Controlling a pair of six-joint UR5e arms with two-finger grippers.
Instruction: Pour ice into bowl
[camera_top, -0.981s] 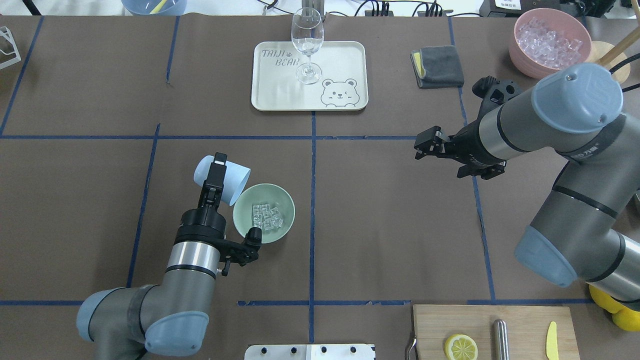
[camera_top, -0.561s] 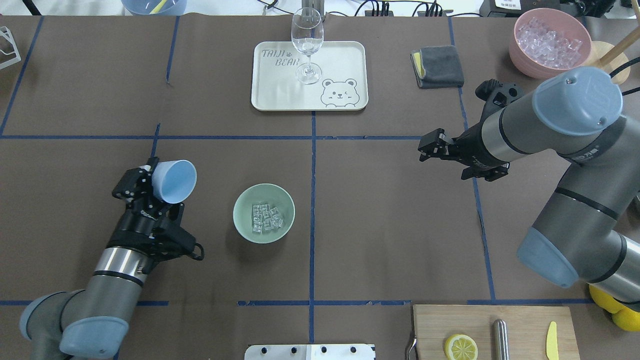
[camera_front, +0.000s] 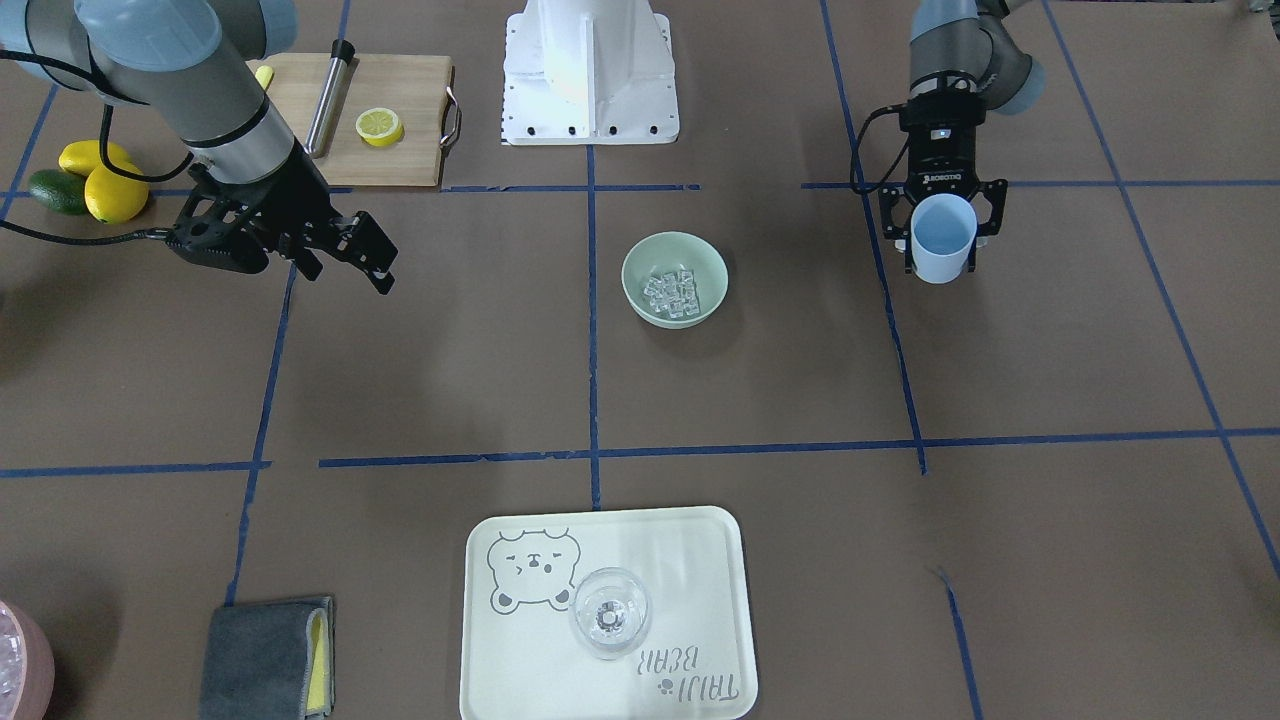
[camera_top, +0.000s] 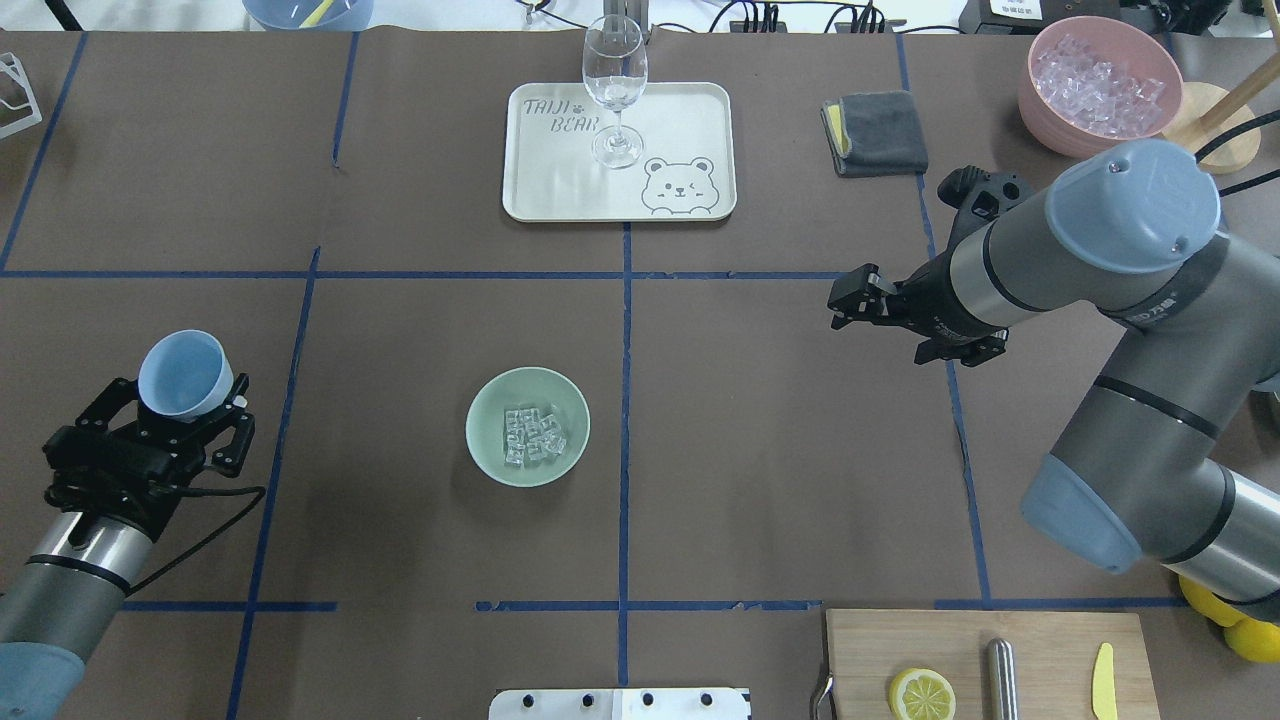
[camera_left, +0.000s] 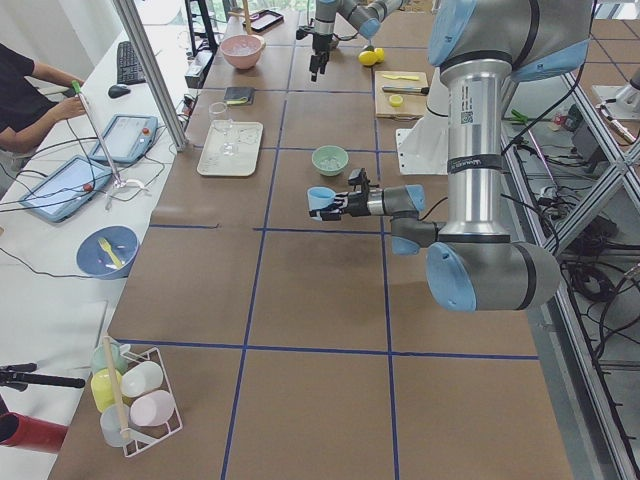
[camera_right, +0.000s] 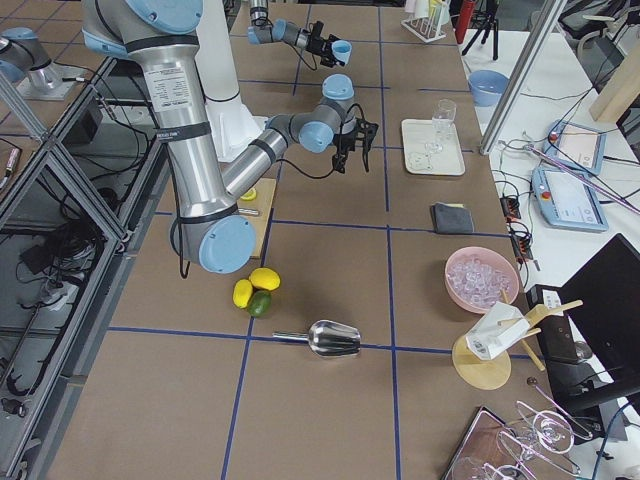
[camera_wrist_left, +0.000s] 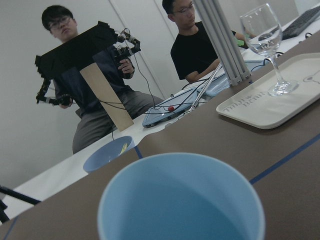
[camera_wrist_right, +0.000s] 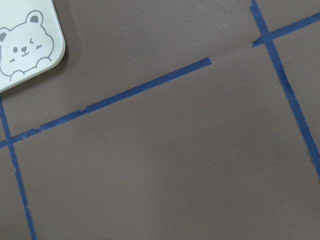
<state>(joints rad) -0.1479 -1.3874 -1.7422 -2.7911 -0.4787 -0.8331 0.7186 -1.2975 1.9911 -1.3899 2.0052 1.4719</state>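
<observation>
**Ice in bowl, cup upright in left gripper**

Clock directions are read on the overhead view, with 12 pointing away from the robot.

- Table (camera_top: 780, 450): brown cover with a blue tape grid.
- Right arm (camera_top: 1130, 300): reaches in from 3 o'clock. The right gripper (camera_top: 850, 300) hangs over bare table at about 2 o'clock from the bowl, well apart from it and holding nothing. Its fingers are wide apart.
- Left arm (camera_top: 70, 570): comes in low at 8 o'clock. The left gripper (camera_front: 942, 255) has its fingers clamped on either side of the blue cup.
- Tray (camera_top: 680, 110): at 12 o'clock from the bowl, with the wine glass (camera_top: 614, 80) standing on it.
- Pink container (camera_top: 1040, 115): in the far corner at 1 o'clock, filled with ice-like pieces.
- Bowl (camera_top: 487, 445): mint green, upright on the table, just toward 7 o'clock from the table's middle.
- Blue cup (camera_top: 183, 372): at 9 o'clock from the bowl and well apart from it. Its mouth faces up, and the left wrist view shows the inside bare.
- Ice (camera_top: 533, 437): clear cubes clustered on the bowl's floor.
</observation>
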